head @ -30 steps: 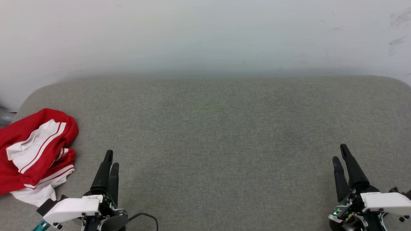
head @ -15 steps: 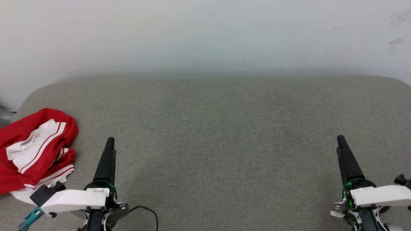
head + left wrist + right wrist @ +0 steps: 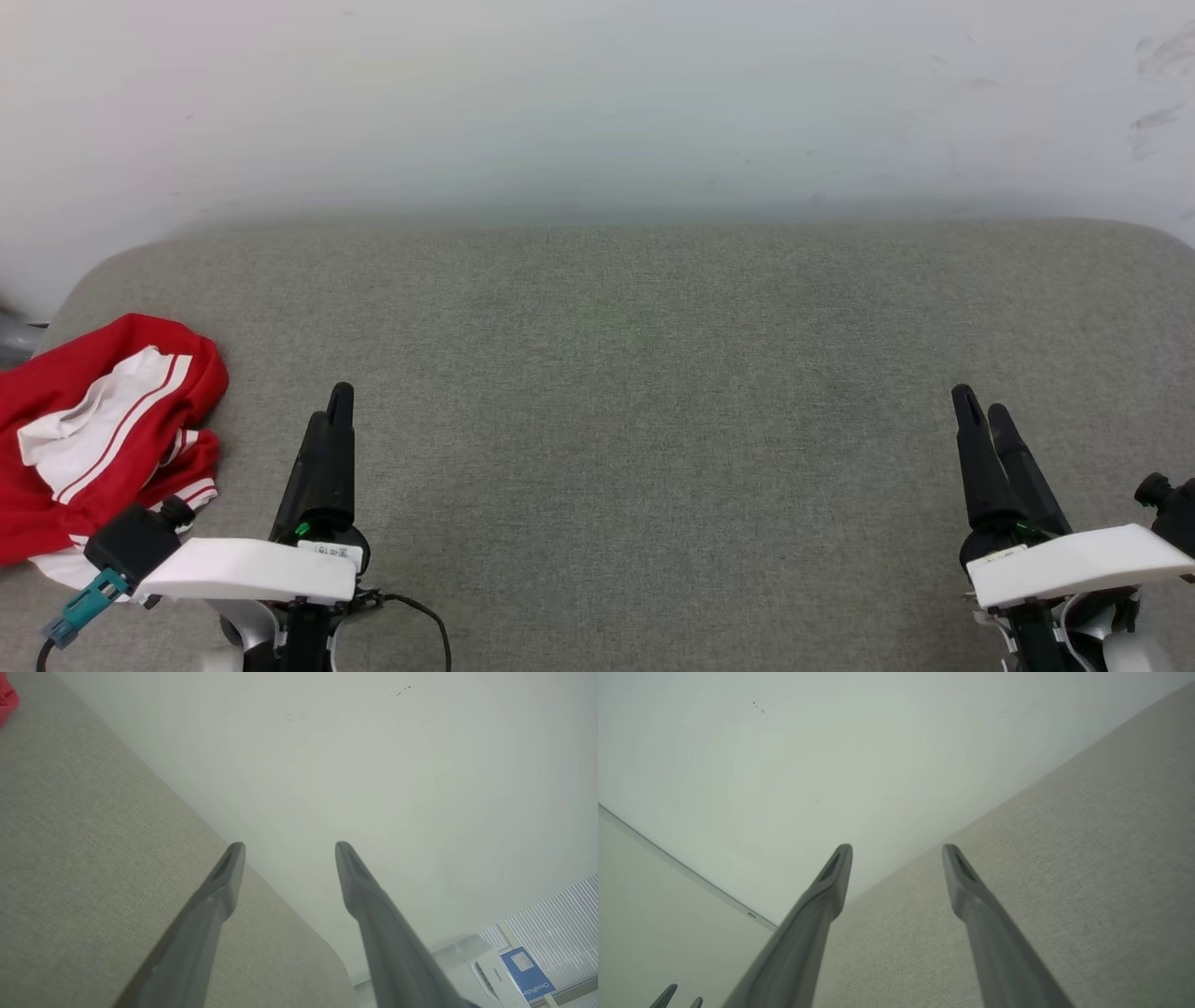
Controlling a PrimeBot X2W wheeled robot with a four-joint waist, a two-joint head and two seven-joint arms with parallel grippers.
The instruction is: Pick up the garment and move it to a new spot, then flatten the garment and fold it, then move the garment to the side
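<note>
The red jersey-style T-shirt [image 3: 103, 429], with white sleeves edged in red stripes, lay crumpled in a heap at the left end of the broad grey woven-fabric padded surface [image 3: 635, 355], and part of it ran off the head view's left edge. No lettering could be made out among the folds.

The left gripper [image 3: 333, 406] hovered just to the right of the heap, its two long dark fingers pointing toward the plain white wall [image 3: 597, 93] and clear of the cloth. In its own wrist view the jaws stood spread, with nothing between them (only fabric surface and wall behind).

The right gripper [image 3: 979, 401] sat at the far right of the surface, well apart from the T-shirt and pointing the same way. Its wrist view likewise showed the jaws parted and empty.

A white appliance with a blue label [image 3: 514, 966] stood beyond the surface's end in the left wrist view.
</note>
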